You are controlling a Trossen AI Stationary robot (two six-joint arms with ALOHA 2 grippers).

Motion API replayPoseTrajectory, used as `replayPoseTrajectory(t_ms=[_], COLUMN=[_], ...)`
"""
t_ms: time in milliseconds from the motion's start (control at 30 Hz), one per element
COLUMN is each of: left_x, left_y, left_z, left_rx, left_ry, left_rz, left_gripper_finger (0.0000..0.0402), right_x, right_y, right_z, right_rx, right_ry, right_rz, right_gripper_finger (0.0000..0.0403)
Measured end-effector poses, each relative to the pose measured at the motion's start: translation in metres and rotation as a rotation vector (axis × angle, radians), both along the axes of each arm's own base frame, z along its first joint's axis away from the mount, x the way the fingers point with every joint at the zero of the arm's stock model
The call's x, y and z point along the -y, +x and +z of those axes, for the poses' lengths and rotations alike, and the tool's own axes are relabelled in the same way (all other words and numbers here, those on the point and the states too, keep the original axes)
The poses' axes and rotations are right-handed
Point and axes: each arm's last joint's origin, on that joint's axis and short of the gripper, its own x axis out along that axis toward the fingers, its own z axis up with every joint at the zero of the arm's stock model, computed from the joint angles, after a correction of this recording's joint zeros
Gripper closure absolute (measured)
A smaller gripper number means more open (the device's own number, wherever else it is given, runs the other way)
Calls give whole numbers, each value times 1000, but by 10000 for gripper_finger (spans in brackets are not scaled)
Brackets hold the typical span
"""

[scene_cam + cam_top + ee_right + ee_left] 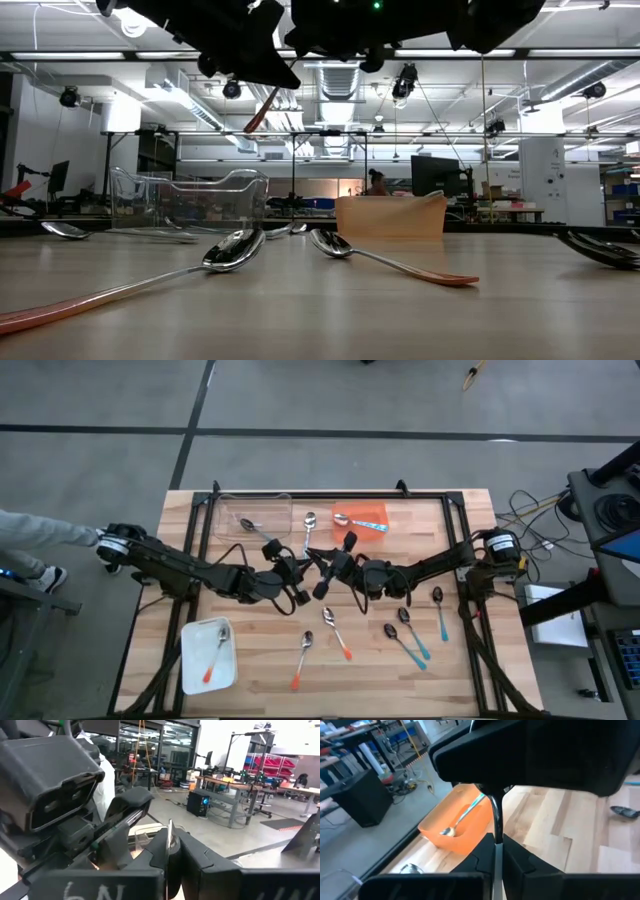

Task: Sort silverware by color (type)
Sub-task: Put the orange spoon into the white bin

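Above the table's middle my two grippers meet, both shut on one spoon held in the air. My left gripper (300, 573) comes from the left and my right gripper (330, 567) from the right. The spoon's thin metal shaft (494, 815) runs between them, and its orange handle (263, 108) slants down below the left gripper. The other silverware lies flat on the table: two orange-handled spoons (337, 632) near the front and three teal-handled ones (412, 640) at the front right. My left gripper pinches the spoon's thin shaft (495, 839) between its two fingers, which lie across it. The spoon is lifted clear of the table. My right gripper pinches a thin silver edge of the same spoon (170, 831) between its two fingers; which part of the spoon that is does not show.
An orange bin (370, 512) at the far middle holds a light-blue-handled spoon. A clear bin (255, 510) at the far left holds a spoon, and another spoon (310, 523) lies between the bins. A white tray (196, 660) at the front left holds an orange-handled spoon.
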Motion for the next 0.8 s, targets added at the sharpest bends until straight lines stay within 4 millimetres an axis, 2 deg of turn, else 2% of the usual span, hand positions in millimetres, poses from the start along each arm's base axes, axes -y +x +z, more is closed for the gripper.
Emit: replayPoseTrajectory(t_ms=[200,400,667,800], left_x=[0,-3,-9,-3], left_y=[-4,-22,-64,-78], left_z=[-1,1,8,21], left_rx=[-2,-52,-158,-276], left_ry=[-57,-184,-500,-695], left_rz=[7,39,112,141], left_gripper_finger=[400,401,401,401], right_x=[0,3,15,27], right_y=[1,-5,-16,-17], right_z=[0,11,22,22], right_rx=[-10,-39,-150,-195], right_ry=[-7,-36,-60,-63], right_rz=[2,-14,-52,-84], right_gripper_finger=[330,280,275,274])
